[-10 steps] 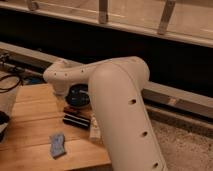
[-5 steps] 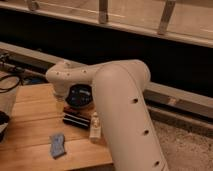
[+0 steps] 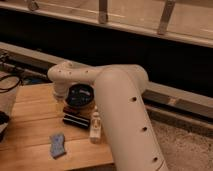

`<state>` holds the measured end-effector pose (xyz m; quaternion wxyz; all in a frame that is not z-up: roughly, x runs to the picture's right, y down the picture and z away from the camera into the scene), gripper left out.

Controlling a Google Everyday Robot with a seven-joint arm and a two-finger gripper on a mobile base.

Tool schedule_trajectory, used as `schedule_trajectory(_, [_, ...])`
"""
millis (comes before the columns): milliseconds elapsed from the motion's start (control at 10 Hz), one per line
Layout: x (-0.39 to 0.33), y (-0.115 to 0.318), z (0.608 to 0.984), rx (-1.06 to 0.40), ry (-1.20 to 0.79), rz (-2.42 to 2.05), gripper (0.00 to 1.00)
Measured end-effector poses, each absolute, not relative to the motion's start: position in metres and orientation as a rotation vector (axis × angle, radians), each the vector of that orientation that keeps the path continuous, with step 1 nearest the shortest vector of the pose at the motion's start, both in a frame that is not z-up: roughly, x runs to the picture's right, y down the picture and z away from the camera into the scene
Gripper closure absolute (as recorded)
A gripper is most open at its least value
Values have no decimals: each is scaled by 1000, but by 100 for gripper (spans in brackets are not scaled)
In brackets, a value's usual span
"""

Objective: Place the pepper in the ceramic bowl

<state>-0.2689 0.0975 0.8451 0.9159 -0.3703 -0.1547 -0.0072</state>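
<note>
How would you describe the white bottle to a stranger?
On the wooden table, the gripper hangs at the left of the dark bowl. In front of that bowl, right of the black block, is the bottle: the only small white thing.

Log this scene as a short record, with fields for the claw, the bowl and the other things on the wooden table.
claw: at the end of the white arm, low over the table, by the bowl's left rim
ceramic bowl: dark, upright on the wooden table
pepper: cannot be made out in this view
black block: just in front of the bowl
white bottle: right of the block, beside the arm
blue item: lying alone, nearer the camera
</note>
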Motion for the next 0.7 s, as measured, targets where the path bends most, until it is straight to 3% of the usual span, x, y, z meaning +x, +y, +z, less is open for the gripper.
schedule_trajectory(700, [-253,117,856,-848,-264,-53,20])
